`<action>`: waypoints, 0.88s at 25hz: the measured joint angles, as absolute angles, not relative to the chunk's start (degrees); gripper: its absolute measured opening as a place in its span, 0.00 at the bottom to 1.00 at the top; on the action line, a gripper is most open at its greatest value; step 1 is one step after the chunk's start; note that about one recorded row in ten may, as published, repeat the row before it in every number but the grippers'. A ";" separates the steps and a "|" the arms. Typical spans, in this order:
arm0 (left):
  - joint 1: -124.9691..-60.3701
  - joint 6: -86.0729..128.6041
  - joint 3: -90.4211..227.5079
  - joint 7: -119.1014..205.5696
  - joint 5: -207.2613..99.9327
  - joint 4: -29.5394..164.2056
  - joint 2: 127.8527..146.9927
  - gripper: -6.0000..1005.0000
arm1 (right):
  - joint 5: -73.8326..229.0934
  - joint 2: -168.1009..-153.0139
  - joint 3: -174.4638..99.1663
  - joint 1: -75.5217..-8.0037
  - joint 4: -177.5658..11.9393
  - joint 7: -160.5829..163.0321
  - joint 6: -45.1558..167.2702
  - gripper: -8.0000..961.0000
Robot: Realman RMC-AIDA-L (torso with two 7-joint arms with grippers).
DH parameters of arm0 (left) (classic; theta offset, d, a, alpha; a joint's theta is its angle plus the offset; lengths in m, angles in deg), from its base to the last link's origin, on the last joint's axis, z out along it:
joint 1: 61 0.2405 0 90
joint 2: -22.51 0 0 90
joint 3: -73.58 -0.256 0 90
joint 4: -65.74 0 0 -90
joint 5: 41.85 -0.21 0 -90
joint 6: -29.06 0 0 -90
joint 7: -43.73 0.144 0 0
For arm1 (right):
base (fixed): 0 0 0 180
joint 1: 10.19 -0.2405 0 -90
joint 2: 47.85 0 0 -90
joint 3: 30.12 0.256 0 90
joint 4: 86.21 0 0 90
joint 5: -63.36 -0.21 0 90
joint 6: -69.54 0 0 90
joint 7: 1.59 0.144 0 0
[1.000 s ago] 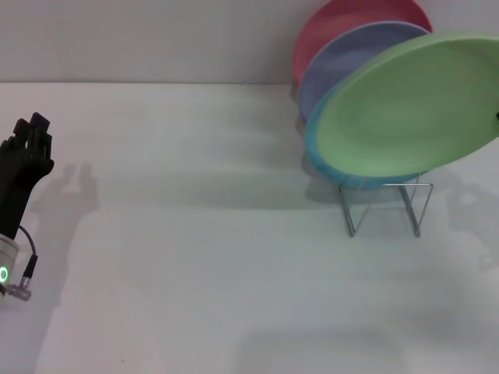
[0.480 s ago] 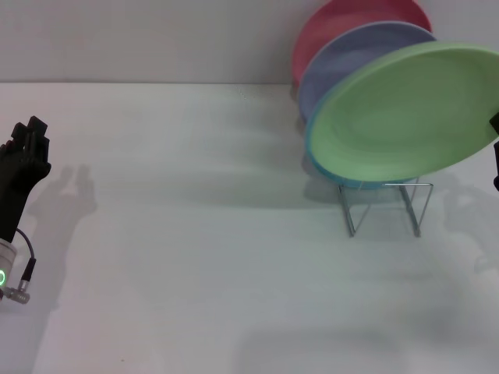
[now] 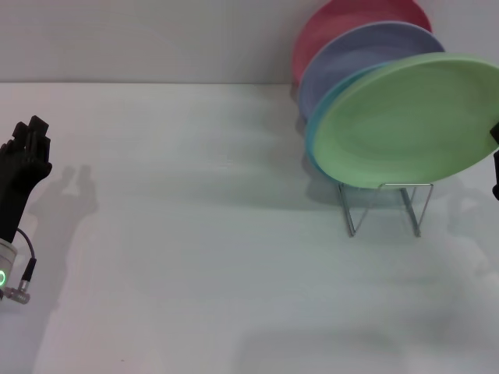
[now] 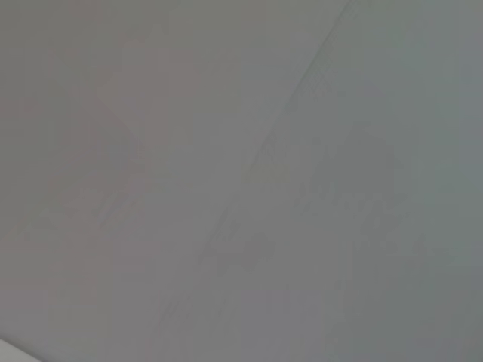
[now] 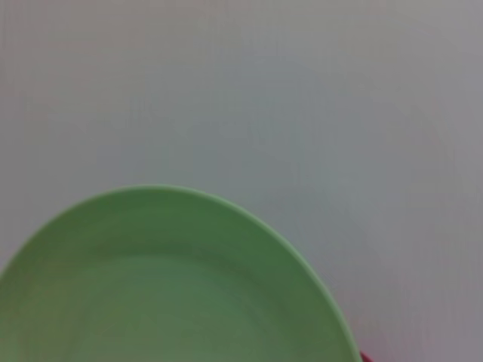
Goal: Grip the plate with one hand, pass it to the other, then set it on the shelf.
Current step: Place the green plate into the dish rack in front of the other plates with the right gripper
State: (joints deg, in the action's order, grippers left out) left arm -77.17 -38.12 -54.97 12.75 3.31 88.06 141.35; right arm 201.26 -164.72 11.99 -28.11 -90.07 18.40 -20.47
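Observation:
The light green plate [image 3: 405, 117] is tilted with its face toward me, just above the silver wire shelf [image 3: 386, 204] at the right. Its lower rim is level with the shelf's top wires, in front of a turquoise plate [image 3: 313, 140]. My right gripper [image 3: 495, 160] shows only as a dark sliver at the right edge, holding the plate's right rim. The plate also fills the lower part of the right wrist view [image 5: 173, 286]. My left gripper [image 3: 30, 149] is raised at the far left, open and empty, far from the plate.
A lavender plate [image 3: 351, 51] and a red plate [image 3: 343, 19] stand upright in the shelf behind the turquoise one, near the back wall. The white table [image 3: 195, 257] stretches between the left arm and the shelf. The left wrist view shows only plain grey surface.
The green plate has moved down and slightly right, closer to the shelf, with the right gripper. The left gripper has not moved and stays at the far left.

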 joint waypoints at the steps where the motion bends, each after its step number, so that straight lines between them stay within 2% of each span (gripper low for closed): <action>1: -77.17 -38.14 -55.00 12.63 3.31 88.06 141.33 0.26 | 201.26 -164.84 11.98 -28.11 -89.83 18.37 -20.47 0.03; 14: -77.00 -38.39 -55.01 12.09 3.25 88.06 141.13 0.25 | 200.91 -166.50 12.04 -28.34 -87.51 17.71 -19.08 0.03; 22: -76.99 -38.46 -55.00 12.00 3.22 88.06 141.16 0.25 | 200.59 -166.63 12.16 -28.71 -87.26 17.22 -16.33 0.03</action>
